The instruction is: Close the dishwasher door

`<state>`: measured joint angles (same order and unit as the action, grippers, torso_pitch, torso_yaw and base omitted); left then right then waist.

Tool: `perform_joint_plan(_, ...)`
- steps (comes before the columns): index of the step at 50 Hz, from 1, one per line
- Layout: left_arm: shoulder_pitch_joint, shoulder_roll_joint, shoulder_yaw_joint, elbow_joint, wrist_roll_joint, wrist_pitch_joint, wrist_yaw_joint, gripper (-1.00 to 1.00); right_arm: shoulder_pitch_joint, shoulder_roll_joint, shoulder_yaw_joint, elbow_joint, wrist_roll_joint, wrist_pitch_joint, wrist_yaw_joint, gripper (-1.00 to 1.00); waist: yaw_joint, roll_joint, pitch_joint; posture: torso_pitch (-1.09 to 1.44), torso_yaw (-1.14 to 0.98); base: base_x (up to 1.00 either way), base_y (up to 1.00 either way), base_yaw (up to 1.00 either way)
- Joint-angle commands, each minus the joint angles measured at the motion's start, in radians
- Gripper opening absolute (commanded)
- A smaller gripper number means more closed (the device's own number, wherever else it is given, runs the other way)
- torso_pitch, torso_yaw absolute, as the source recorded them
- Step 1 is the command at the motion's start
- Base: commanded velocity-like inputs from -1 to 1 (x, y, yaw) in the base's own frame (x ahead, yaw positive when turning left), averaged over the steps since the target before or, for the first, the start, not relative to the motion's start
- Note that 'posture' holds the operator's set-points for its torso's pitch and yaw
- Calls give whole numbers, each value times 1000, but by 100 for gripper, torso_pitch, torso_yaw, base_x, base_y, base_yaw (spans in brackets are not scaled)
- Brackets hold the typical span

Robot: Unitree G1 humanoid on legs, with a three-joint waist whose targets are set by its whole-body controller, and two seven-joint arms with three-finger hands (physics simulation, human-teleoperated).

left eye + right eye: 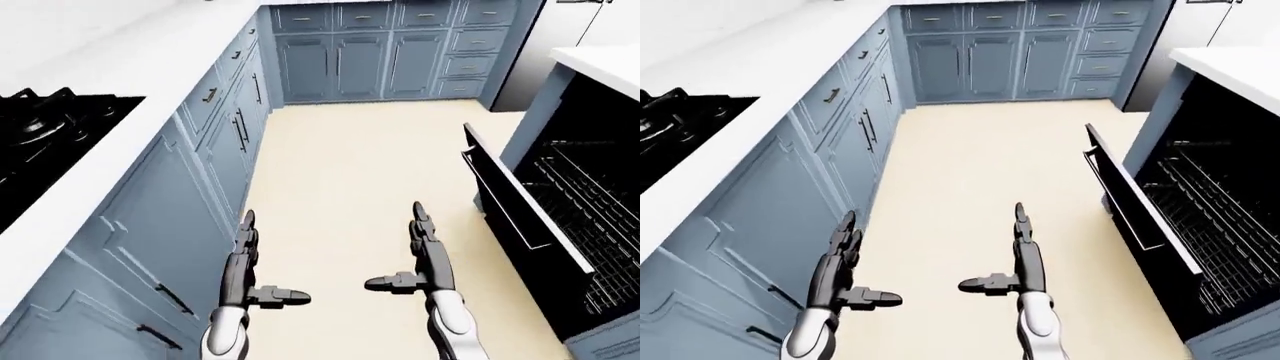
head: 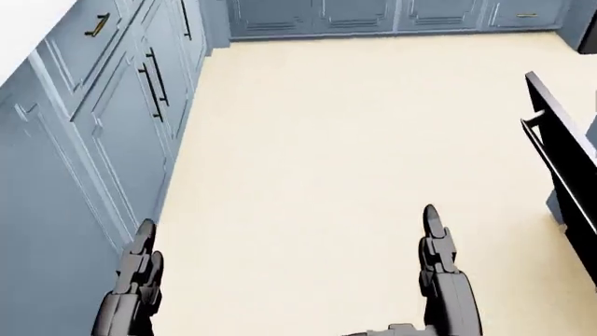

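Observation:
The dishwasher (image 1: 590,217) stands at the right of the left-eye view, its black door (image 1: 520,202) hanging partly open and tilted outward, with wire racks (image 1: 600,210) showing inside. The door's edge also shows at the right of the head view (image 2: 560,147). My left hand (image 1: 243,247) is open, fingers straight, thumb out, low over the floor beside the left cabinets. My right hand (image 1: 425,240) is open too, fingers straight, a short way left of the door and not touching it.
Blue base cabinets (image 1: 200,195) with a white counter (image 1: 120,127) run along the left, with a black gas hob (image 1: 40,142) on it. More blue cabinets (image 1: 380,52) close off the top. The cream floor (image 1: 350,180) lies between.

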<state>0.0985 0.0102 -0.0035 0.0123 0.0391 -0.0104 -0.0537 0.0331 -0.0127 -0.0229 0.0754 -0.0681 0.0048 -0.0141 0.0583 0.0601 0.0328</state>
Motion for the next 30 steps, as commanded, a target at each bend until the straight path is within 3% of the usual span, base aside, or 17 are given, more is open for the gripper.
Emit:
perform_joint_plan(1,-19,-7,-19,-54,-4,-33,-5,100,-21,-10,-19,-45,0,-35,-7,100,-3,-16,-17,0,0,6,0,100)
perform_joint_plan(7,-18,-7,-18,-57,-5,-31,-6,100,-20,-9,-17,-53,-3,-29,-8,100,-14,-85,11,0,0,6,0,100)
perform_joint_plan(8,-17,-7,-19,-57,-4,-32,-6,100,-19,-8,-18,-70,-12,-4,-22,100,-40,-100,24,0,0,0,0,0)
perform_joint_plan(9,-18,-7,-18,-55,-4,-33,-7,100,-20,-7,-15,-72,-12,-4,-21,100,-39,-102,11,0,0,0,0,0)
perform_joint_plan(11,-16,-7,-19,-58,-4,-32,-7,100,-26,-9,-17,-61,-6,-9,-15,100,-41,-154,-5,0,0,0,0,0)
perform_joint_plan(12,-18,-7,-18,-59,-4,-30,-7,100,-25,-10,-17,-65,-5,-6,-13,100,-48,-111,5,0,0,0,0,0)
perform_joint_plan(17,-17,-7,-19,-60,-3,-29,-6,100,-18,-9,-16,-78,-3,-1,-8,100,-55,-60,-20,0,0,0,0,0)
perform_joint_plan(20,-14,-8,-20,-64,-3,-29,-6,100,-15,-8,-15,-81,-2,0,-6,100,-57,-64,-26,0,0,0,-1,0)
perform_joint_plan(21,-14,-8,-20,-64,-3,-28,-6,100,-14,-8,-15,-81,-2,1,-5,100,-56,-59,-44,0,0,0,-12,0)
perform_joint_plan(23,-17,-7,-19,-61,-4,-28,-6,100,-14,-8,-15,-78,0,-2,-4,100,-52,-43,-14,0,0,0,-33,0)
perform_joint_plan(26,-16,-7,-19,-64,-4,-27,-7,100,-11,-8,-13,-85,-1,-1,-3,100,-48,-15,-30,0,0,0,-33,0)
perform_joint_plan(30,-19,-7,-19,-57,-3,-30,-6,100,-18,-8,-14,-70,-2,-4,-4,100,-43,-39,-26,0,0,0,-29,0)
